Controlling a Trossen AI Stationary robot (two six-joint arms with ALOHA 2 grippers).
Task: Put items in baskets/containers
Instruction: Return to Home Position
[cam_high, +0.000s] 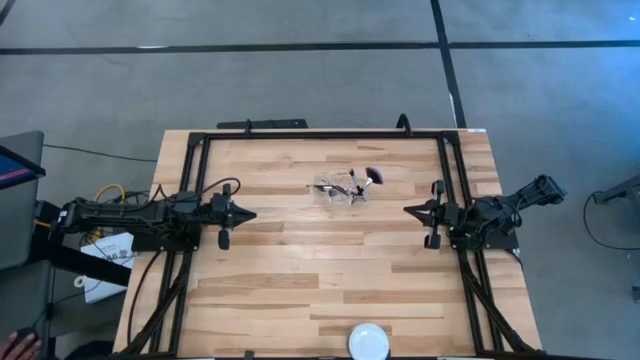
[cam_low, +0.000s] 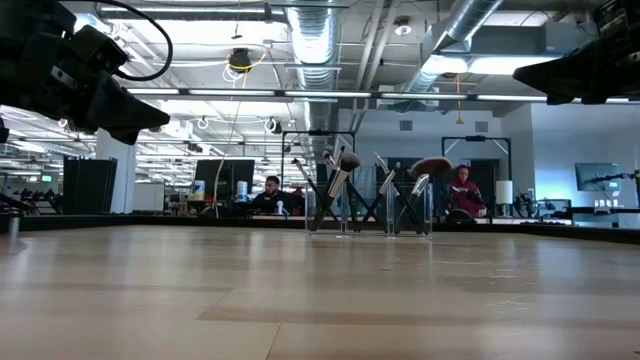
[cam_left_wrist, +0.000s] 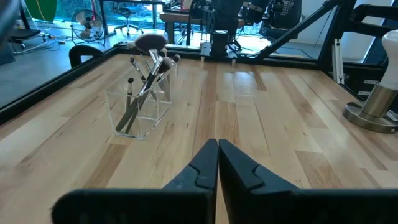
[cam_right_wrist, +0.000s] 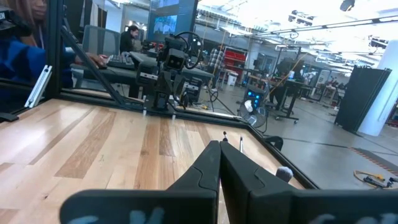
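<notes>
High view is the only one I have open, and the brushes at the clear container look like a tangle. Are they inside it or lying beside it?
Observer: Inside. The low view shows the brushes standing in the clear container, heads up, leaning across one another.
Reviewer: Is either hand holding anything?
Observer: No. In its own wrist view the left hand has its fingers shut on nothing, and the right hand shows the same in its own.
</notes>
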